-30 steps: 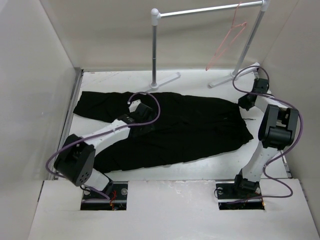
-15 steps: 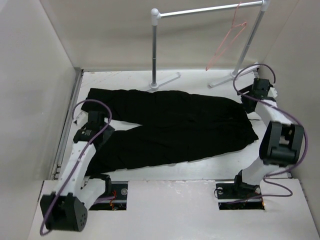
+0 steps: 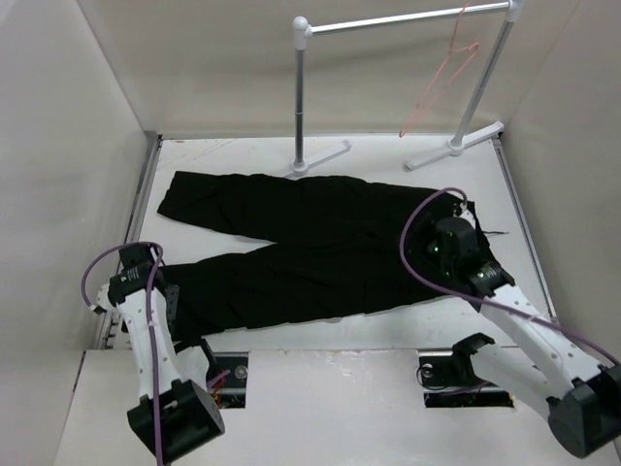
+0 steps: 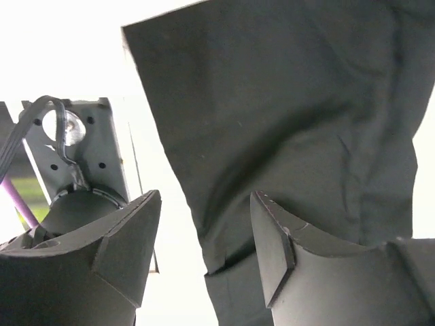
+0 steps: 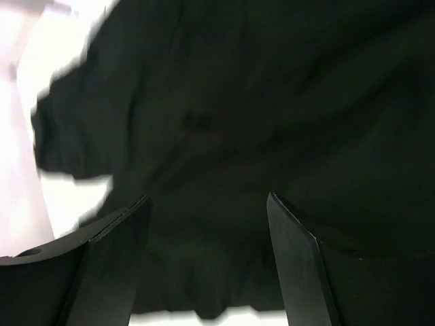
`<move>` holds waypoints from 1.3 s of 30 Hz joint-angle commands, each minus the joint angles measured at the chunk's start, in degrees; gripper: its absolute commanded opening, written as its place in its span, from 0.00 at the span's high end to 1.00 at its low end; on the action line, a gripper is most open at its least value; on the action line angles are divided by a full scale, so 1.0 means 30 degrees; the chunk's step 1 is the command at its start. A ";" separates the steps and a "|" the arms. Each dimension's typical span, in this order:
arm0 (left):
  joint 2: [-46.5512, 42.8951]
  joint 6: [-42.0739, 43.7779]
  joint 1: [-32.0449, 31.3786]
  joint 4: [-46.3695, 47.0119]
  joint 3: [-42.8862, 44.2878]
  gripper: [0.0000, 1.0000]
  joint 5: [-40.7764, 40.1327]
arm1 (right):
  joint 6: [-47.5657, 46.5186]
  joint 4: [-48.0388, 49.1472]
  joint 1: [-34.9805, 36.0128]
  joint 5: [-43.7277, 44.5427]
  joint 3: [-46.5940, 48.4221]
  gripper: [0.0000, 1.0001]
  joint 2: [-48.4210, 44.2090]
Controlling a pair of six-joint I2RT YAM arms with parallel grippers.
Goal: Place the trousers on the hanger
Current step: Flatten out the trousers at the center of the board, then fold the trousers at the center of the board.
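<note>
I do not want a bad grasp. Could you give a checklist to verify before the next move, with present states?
1. Trousers spread flat: ok.
2. Hanger hanging free on garment rack: ok.
3. Left pincer open, at a leg's end: ok.
4. Right pincer open, over waist end: ok.
5. Cloth gripped by either pincer: not ok.

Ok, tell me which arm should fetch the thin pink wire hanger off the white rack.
Right, probably. The hanger hangs at the rack's right end, on the right gripper's side; the left gripper sits by the black fabric trousers' leg ends.
</note>
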 commanded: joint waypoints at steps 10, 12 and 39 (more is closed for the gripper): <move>0.2187 -0.0810 0.3776 0.1538 -0.1660 0.45 -0.2519 | -0.1885 -0.2362 0.0079 -0.2026 -0.0365 0.23 -0.3829; 0.2539 -0.0752 0.4098 0.1742 -0.1543 0.45 -0.2927 | -0.1886 -0.2597 0.0167 -0.2056 -0.0307 0.23 -0.3976; 0.0813 -0.1778 0.3631 0.8336 -0.5471 0.82 -0.1202 | -0.2033 -0.2949 -0.1063 -0.1735 0.0134 0.24 -0.3566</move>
